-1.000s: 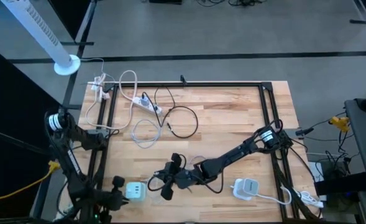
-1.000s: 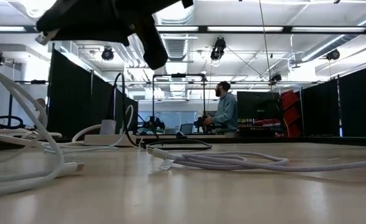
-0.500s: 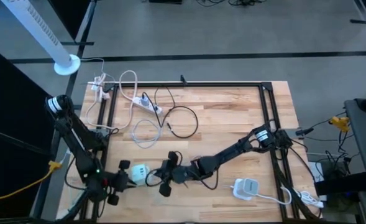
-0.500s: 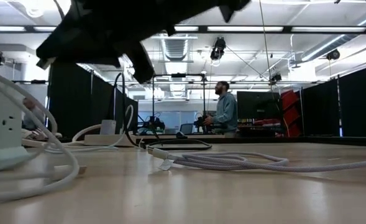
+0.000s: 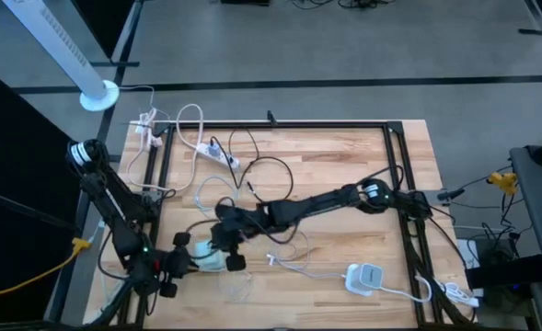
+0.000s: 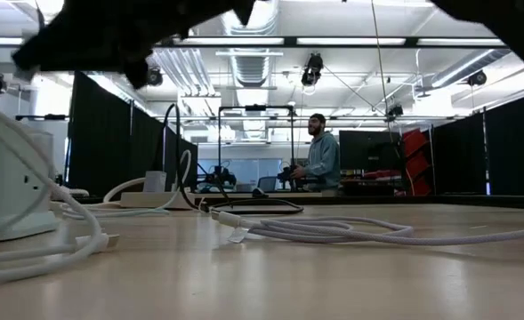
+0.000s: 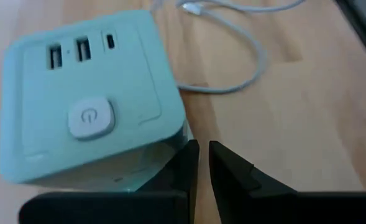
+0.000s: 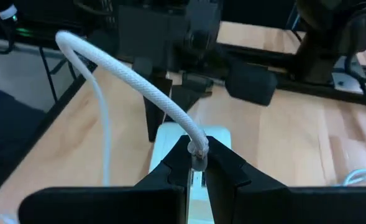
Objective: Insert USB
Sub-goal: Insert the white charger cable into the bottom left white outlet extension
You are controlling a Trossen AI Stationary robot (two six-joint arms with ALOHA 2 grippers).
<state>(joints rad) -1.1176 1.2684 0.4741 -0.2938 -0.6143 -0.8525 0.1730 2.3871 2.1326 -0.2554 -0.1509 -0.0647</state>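
A mint-green power cube (image 7: 89,99) with two USB-A ports, one small port and a round button stands on the wooden table near its front left; it also shows in the high view (image 5: 207,260) and the low view (image 6: 4,178). My left gripper (image 7: 203,163) is shut beside the cube, on its left-edge side (image 5: 180,263). My right gripper (image 8: 198,167) is shut on the plug end of a white braided USB cable (image 8: 133,81), right above the cube (image 8: 170,146), reaching in from the right (image 5: 223,239). My left gripper lies low on the table with the outer side of one finger (image 7: 184,163) against the cube's lower corner (image 7: 178,138). The cube stands on the table. My right gripper pinches the cable's plug end (image 8: 199,153) between its two fingers. The cable arches up and away from the fingers, slack.
The cable trails across the table to a white charger (image 5: 364,276) at the front right. A white power strip (image 5: 220,154), a black cable (image 5: 272,179) and white cable loops (image 5: 213,195) lie at the far left. A person (image 6: 319,160) stands far behind the table.
My left gripper has swung in beside the cube, and the cube has slid a little away from the table's near edge. My right gripper has gone toward the table's left edge with the cable, to a place over the cube; the cable trails out behind it.
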